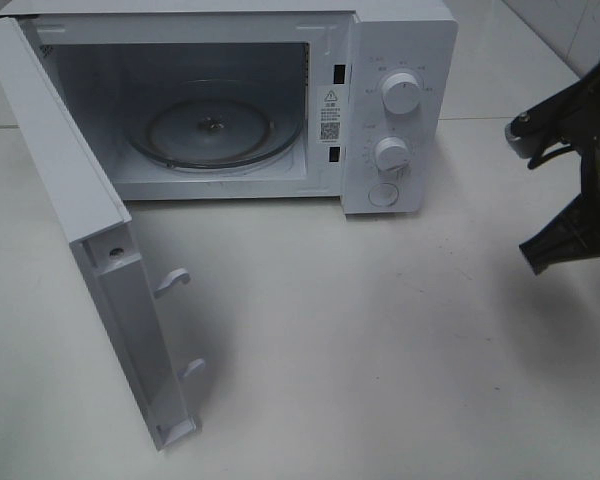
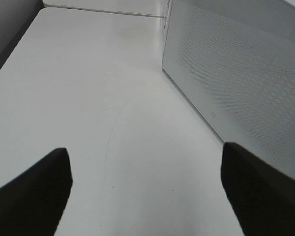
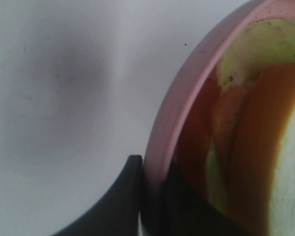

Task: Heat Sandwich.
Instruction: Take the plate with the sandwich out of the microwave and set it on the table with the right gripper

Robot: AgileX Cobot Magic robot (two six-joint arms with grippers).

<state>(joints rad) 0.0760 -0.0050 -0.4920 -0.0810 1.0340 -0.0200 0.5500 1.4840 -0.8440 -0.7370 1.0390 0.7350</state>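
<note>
The sandwich, with orange-brown crust and pale green filling, lies on a round pink plate in the right wrist view. My right gripper is shut on that plate's rim, one finger outside and one inside. In the high view only the right arm shows, at the right edge; plate and sandwich lie outside that view. My left gripper is open over bare table with nothing between its fingers, beside the microwave door.
The white microwave stands at the back with its door swung wide open to the left. Its glass turntable is bare. White table stretches in front of it.
</note>
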